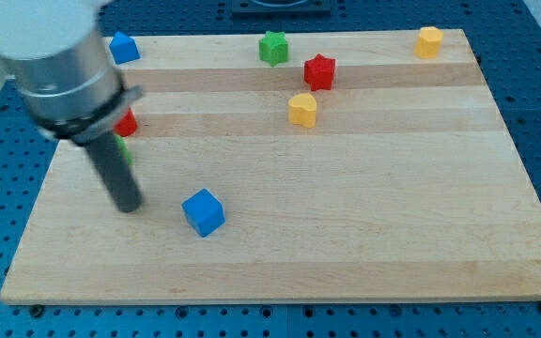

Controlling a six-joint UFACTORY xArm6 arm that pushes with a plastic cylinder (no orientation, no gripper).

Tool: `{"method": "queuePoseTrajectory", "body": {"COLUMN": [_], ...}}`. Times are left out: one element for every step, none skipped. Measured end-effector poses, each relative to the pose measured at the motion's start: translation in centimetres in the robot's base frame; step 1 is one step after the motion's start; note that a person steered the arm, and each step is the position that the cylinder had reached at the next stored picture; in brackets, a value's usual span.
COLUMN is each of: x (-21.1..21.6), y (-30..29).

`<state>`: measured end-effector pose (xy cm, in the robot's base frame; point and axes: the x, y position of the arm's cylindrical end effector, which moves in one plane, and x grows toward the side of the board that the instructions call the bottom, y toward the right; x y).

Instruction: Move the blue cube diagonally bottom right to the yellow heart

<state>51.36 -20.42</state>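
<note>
Blue cube (203,211) sits low on the view's left, just right of my tip (129,206) (bare rod, holding nothing); light, rigid, likely slippery, so we'd push its upper-left face squarely.

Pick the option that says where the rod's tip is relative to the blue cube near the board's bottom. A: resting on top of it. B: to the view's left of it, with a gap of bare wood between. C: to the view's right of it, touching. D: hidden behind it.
B: my tip stands to the view's left of the blue cube, with bare wood showing between them.
</note>
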Motion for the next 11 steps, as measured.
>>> {"method": "queuePoseTrajectory", "body": {"x": [3.4,2.8,-0.7,-0.9,-0.9,1.7,4.0,1.6,-1.1,-0.9,2.2], "y": [-0.9,5.0,13.0,17.7,11.4,6.1,9.4,18.5,27.0,25.1,21.7]}}
